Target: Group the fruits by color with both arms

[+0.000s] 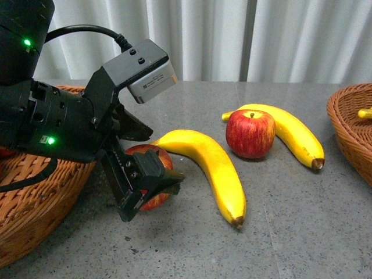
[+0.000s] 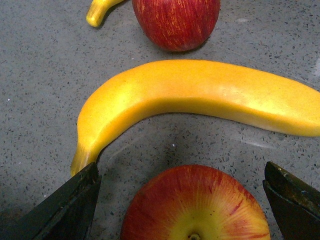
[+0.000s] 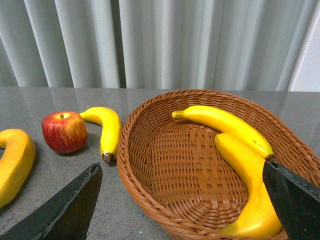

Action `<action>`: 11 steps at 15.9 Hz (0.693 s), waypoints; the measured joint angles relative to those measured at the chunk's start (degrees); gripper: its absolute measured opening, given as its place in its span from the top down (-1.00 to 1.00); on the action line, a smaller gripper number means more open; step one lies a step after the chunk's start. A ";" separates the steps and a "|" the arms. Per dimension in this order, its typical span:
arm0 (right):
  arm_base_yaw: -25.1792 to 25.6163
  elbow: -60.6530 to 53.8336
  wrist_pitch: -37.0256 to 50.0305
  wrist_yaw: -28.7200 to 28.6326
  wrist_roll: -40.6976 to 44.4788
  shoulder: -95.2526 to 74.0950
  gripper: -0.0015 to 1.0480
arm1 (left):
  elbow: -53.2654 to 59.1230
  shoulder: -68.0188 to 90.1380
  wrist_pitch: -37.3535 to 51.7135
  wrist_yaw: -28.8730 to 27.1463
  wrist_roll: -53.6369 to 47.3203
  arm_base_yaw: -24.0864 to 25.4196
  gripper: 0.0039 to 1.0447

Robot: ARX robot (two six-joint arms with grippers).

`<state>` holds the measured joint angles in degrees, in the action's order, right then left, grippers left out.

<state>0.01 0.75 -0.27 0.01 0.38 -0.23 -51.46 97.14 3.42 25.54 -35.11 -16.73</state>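
A red-and-yellow apple lies on the grey table between the open fingers of my left gripper. In the left wrist view this apple sits between the two black fingertips, with a gap on each side. Just beyond it lies a yellow banana. A second apple rests against another banana farther right. My right gripper hovers open over a wicker basket holding two bananas. The right gripper is outside the front view.
A second wicker basket stands at the left under my left arm. The right basket sits at the table's right edge. A white curtain hangs behind the table.
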 joint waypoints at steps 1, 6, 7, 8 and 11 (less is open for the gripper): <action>0.00 0.00 0.00 0.00 0.00 0.00 -0.87 | -0.15 0.33 -0.04 0.02 -0.26 0.00 -0.88; 0.00 0.00 0.02 0.00 0.00 0.00 -0.87 | -0.35 1.33 -1.40 -0.31 -0.81 -0.44 -0.88; 0.00 0.00 0.02 0.00 0.00 0.00 -0.87 | -0.50 1.33 -2.10 -1.25 -1.07 -0.44 -0.88; 0.00 0.00 0.00 0.00 0.00 0.00 -0.87 | -0.50 1.33 -2.36 -1.75 -1.29 -0.44 -0.88; 0.00 0.00 0.02 0.00 0.00 0.00 -0.87 | -0.74 1.27 -2.84 -2.12 -1.42 -0.24 -0.62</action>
<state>0.01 0.75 -0.25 0.01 0.38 -0.23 -52.21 98.41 0.58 23.42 -36.53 -16.97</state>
